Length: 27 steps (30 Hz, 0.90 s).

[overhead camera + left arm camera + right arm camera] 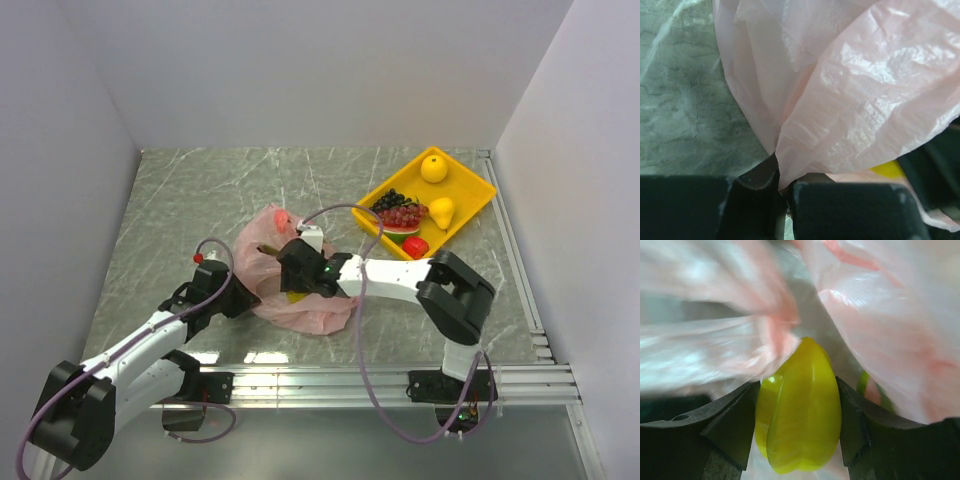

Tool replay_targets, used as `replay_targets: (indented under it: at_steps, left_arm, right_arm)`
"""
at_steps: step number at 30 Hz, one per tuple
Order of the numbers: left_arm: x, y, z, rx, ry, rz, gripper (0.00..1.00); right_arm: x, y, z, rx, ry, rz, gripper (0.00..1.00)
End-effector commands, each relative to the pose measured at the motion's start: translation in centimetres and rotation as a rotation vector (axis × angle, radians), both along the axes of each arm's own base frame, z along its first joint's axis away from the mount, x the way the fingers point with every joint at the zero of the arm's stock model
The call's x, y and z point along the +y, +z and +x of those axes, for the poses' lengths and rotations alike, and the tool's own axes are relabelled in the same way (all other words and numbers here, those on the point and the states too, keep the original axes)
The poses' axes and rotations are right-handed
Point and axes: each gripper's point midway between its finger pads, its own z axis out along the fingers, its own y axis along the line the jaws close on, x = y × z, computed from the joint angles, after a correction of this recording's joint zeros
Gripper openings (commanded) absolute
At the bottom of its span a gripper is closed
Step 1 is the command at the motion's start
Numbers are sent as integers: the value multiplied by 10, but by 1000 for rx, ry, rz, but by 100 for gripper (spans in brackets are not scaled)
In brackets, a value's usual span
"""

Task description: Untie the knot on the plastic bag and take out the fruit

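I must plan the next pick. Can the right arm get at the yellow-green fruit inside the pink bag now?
Probably yes: its fingers flank the yellow-green fruit inside the plastic bag, and no plastic shows between them.

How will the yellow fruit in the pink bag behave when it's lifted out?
The yellow fruit looks glossy, so probably slippery. Its tapered sides may squirt from the right end effector. The limp plastic bag draped over it will likely drag.

plastic bag (pixel 715 350) blurry, R wrist view; fruit (pixel 887 169) partly under it
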Motion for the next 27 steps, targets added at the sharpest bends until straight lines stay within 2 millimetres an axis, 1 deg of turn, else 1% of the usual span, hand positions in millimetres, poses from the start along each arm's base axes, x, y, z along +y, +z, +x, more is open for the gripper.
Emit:
replay_targets:
  at_steps: [1,2,3,5,6,8,9,11,12,13,14,15,16,17,18,19,20,22,23,25,26,27]
  left_arm:
    - [-3,10,8,-45,-23,9,11]
    - [-3,12,9,-49,-20,10,11]
    - [-2,12,10,-53,-20,13,11]
    - [-3,14,10,-57,-20,9,11]
    - [-3,13,10,-53,-19,10,11]
    - [-2,12,9,-50,-18,14,11]
    - [-2,13,10,-50,-17,13,11]
    - [-2,13,10,-51,-18,12,11]
    - [-2,13,9,-51,-20,12,11]
    - [-3,13,9,-51,-23,11,11]
    - [-3,13,9,-54,-26,13,11]
    - [-3,13,9,-49,-28,17,11]
    - [-3,15,10,-53,-33,18,11]
    - [-4,16,10,-56,-42,18,11]
    - [-5,19,10,-60,-50,18,11]
    - [-5,20,11,-61,-54,19,11]
    - [-5,21,11,-65,-63,25,11]
    - [-6,24,11,-69,-73,30,11]
    - [-6,24,11,-71,-85,35,11]
    - [-9,26,9,-71,-109,26,11]
    - [-10,27,9,-74,-118,25,11]
    - [-11,27,8,-75,-124,23,11]
  right_arm:
    - [15,63,6,-161,64,131,0]
    - [15,68,3,-187,96,131,0]
    - [15,80,1,-221,106,167,0]
    - [15,93,-3,-263,151,196,0]
    - [15,109,-5,-301,159,246,0]
    - [15,126,-8,-352,207,280,0]
    - [11,145,-8,-399,210,319,0]
    - [7,165,-8,-464,238,327,0]
    - [1,184,-7,-500,233,340,0]
    - [-4,193,-4,-526,222,331,0]
    - [-12,204,4,-564,205,309,0]
    - [-23,213,7,-581,190,294,0]
    - [-41,218,23,-605,139,260,0]
    - [-58,226,32,-630,97,246,0]
    - [-75,225,42,-638,57,213,0]
    - [-105,226,64,-647,-25,175,0]
    - [-126,227,76,-651,-75,157,0]
    - [-171,225,93,-647,-169,80,0]
    - [-213,224,111,-653,-279,24,0]
    - [-260,223,125,-654,-393,-52,1]
    - [-298,223,135,-650,-488,-100,1]
    - [-317,218,145,-632,-529,-118,1]
